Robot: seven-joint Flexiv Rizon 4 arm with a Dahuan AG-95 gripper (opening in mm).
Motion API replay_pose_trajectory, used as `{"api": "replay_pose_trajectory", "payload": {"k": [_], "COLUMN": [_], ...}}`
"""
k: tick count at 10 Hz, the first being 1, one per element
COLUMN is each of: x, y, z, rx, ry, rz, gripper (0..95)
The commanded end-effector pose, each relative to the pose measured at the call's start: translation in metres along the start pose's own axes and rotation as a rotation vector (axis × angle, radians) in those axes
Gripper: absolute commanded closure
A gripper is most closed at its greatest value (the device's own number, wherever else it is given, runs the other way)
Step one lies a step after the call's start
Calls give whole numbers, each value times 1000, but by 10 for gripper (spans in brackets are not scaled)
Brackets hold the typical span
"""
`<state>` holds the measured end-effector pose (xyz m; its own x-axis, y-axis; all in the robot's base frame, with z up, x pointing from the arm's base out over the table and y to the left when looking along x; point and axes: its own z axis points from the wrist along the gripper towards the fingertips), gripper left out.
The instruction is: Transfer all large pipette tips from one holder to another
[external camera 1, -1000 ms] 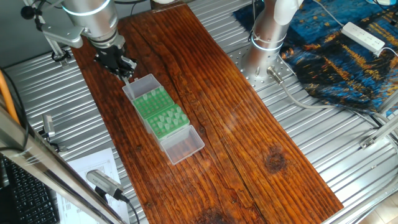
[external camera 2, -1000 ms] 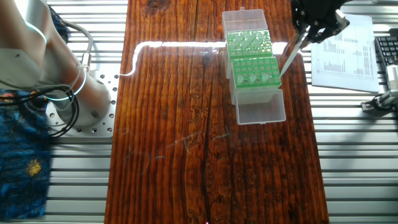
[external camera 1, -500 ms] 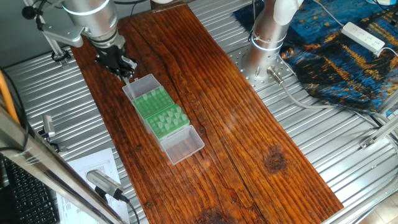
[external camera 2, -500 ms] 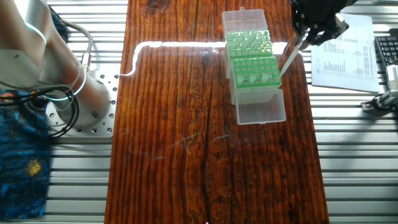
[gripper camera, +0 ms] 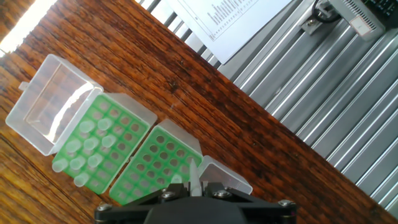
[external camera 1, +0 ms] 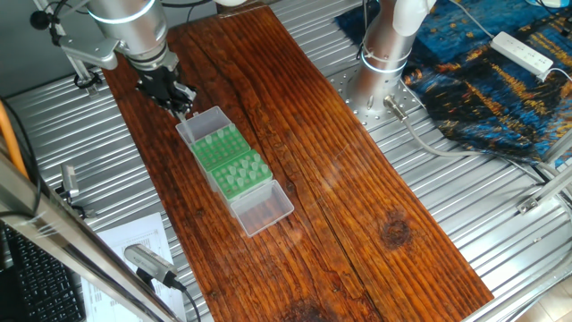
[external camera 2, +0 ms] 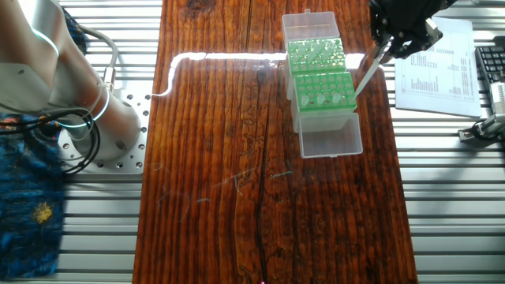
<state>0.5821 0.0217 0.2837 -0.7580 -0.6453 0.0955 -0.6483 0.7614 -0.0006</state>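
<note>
My gripper [gripper camera: 194, 190] is shut on one pale pipette tip [gripper camera: 193, 176], which points down past the jaws. In the hand view two green racks lie below. The left rack [gripper camera: 118, 134] holds several large pipette tips [gripper camera: 87, 144] in its left rows, and its clear lid [gripper camera: 50, 112] is open. The right rack [gripper camera: 163, 155] shows mostly bare holes. The held tip hangs over the right rack's near edge, by its clear lid [gripper camera: 225, 177]. In the other fixed view my gripper [external camera 2: 388, 43] holds the tip [external camera 2: 367, 72] slanting beside the racks [external camera 2: 319, 75].
The racks sit on a dark wooden board [external camera 1: 357, 179] on a ribbed metal table. A printed sheet [external camera 2: 438, 67] and a keyboard [external camera 2: 493, 71] lie beyond the board's edge by my gripper. A second arm's base [external camera 1: 384, 54] stands on the far side.
</note>
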Motion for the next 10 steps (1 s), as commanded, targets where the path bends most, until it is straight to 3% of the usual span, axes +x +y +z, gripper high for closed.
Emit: {"api": "replay_pose_trajectory", "payload": {"k": [1,4,5,10], "x": [0,2,2,2], "y": [1,1,1,2], "z": [2,4,4,5], "rx": [0,-6,-9,-19], "ry": [-4,2,2,3], "rz": [1,8,11,22], "gripper": [950,950,760,760]}}
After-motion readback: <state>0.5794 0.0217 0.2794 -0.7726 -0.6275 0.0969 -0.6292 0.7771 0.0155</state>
